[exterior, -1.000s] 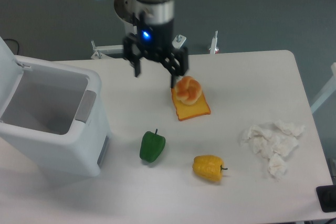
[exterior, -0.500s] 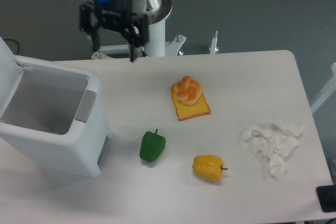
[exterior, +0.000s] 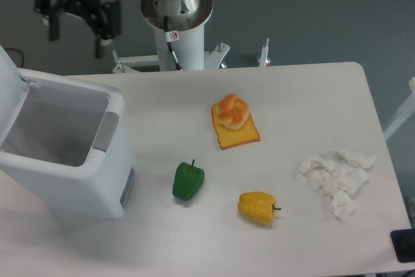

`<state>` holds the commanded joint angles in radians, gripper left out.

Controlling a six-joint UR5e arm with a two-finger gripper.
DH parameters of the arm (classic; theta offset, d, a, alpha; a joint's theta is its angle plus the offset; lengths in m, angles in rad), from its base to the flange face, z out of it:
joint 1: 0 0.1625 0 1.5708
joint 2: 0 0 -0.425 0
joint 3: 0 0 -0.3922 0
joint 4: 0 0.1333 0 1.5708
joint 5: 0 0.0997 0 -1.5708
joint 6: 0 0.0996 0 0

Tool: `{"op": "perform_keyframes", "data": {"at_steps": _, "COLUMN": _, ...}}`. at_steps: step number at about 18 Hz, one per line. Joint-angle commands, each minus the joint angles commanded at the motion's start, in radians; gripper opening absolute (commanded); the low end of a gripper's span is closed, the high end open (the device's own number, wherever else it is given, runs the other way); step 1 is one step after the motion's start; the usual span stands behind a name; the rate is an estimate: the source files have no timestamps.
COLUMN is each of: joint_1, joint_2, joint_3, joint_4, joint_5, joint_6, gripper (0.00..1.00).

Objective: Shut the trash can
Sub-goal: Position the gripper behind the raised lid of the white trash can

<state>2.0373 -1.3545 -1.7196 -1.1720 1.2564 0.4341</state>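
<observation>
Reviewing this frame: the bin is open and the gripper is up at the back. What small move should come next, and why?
Probably carry the gripper a bit further left and down, behind the raised lid. The trash can stands open with its lid tilted up at the far left edge, and the gripper, open and holding nothing, hangs above and right of it, so it needs to get behind the lid to push it shut.

- My gripper (exterior: 76, 32) hung behind the trash can (exterior: 61, 154), at the table's (exterior: 311, 102) left.
- Two peppers (exterior: 188, 181) (exterior: 257, 207) lay right of it, the bun (exterior: 232, 112) behind them, crumpled paper (exterior: 336, 176) far right.
</observation>
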Motion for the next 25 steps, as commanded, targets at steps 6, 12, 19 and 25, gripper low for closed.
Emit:
{"op": "perform_keyframes", "data": {"at_steps": 6, "joint_1": -0.058, "joint_2": -0.029, "joint_3": 0.018, "joint_4": 0.041, "joint_5": -0.014, "joint_6": -0.06, "gripper": 1.0}}
{"op": "perform_keyframes", "data": {"at_steps": 12, "joint_1": -0.107, "joint_2": -0.09, "joint_3": 0.067, "joint_4": 0.087, "joint_5": -0.012, "joint_6": -0.107, "gripper": 1.0}}
{"op": "perform_keyframes", "data": {"at_steps": 19, "joint_1": -0.12, "joint_2": -0.133, "joint_3": 0.112, "joint_4": 0.109, "joint_5": -0.009, "joint_6": -0.141, "gripper": 1.0}}
{"op": "perform_keyframes", "data": {"at_steps": 25, "joint_1": -0.112, "joint_2": -0.118, "joint_3": 0.109, "joint_4": 0.109, "joint_5": -0.009, "joint_6": -0.141, "gripper": 1.0}}
